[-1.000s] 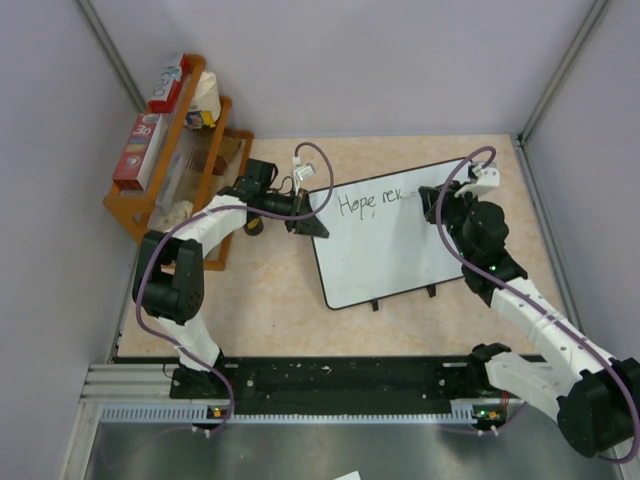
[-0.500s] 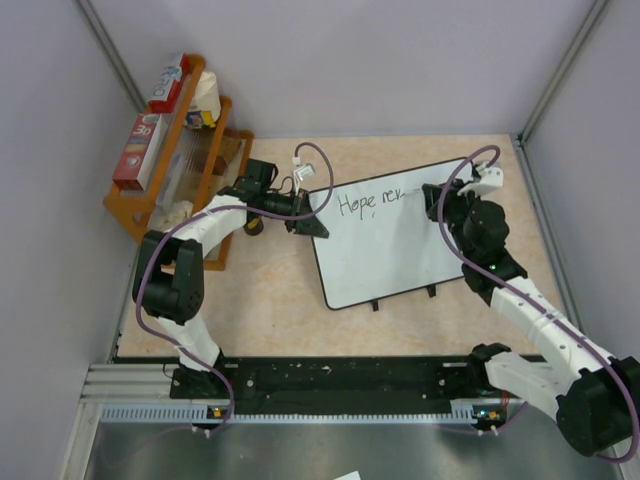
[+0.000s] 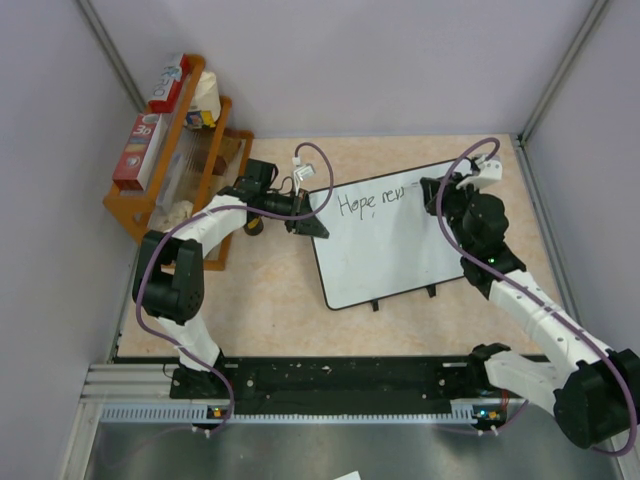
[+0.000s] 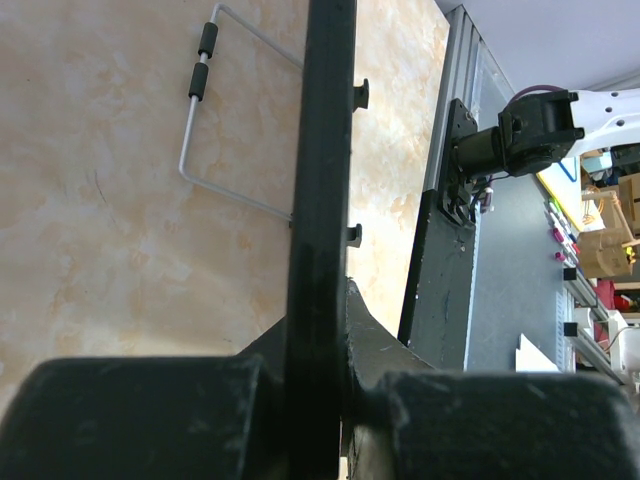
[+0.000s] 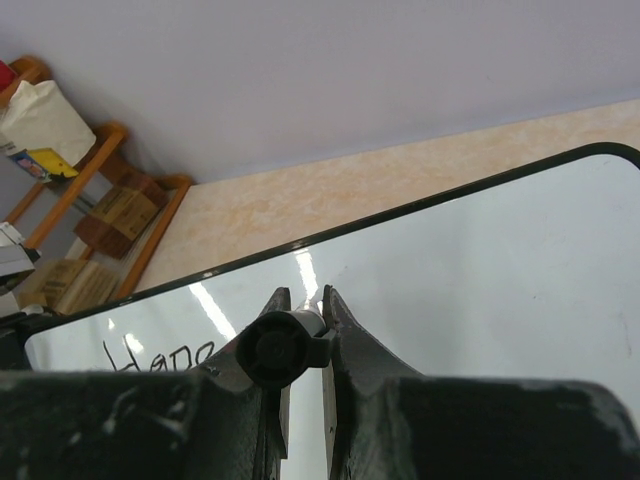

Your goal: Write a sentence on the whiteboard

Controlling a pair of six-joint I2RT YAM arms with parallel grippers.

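Observation:
The whiteboard point(image 3: 385, 255) lies tilted on the table, and the sentence point(image 3: 372, 203) so begun runs along its top as dark handwriting. My left gripper point(image 3: 318, 228) is shut on the board's left rim, which the left wrist view shows edge-on as a black bar point(image 4: 322, 180) between the jaws point(image 4: 330, 335). My right gripper point(image 3: 432, 192) stands over the board's upper right, shut on a marker point(image 5: 282, 347) whose black end faces the camera. The marker's tip is hidden against the glossy board point(image 5: 480, 280). The writing point(image 5: 160, 355) shows at the lower left of the right wrist view.
A wooden rack point(image 3: 175, 175) with boxes stands at the back left. A bent wire stand point(image 4: 225, 110) and small black feet point(image 4: 360, 93) show behind the board. A black rail point(image 3: 330, 380) runs along the near edge. Grey walls close in both sides.
My right gripper has shifted slightly right and away with the marker, and the written line has grown by a stroke. The left arm has not moved.

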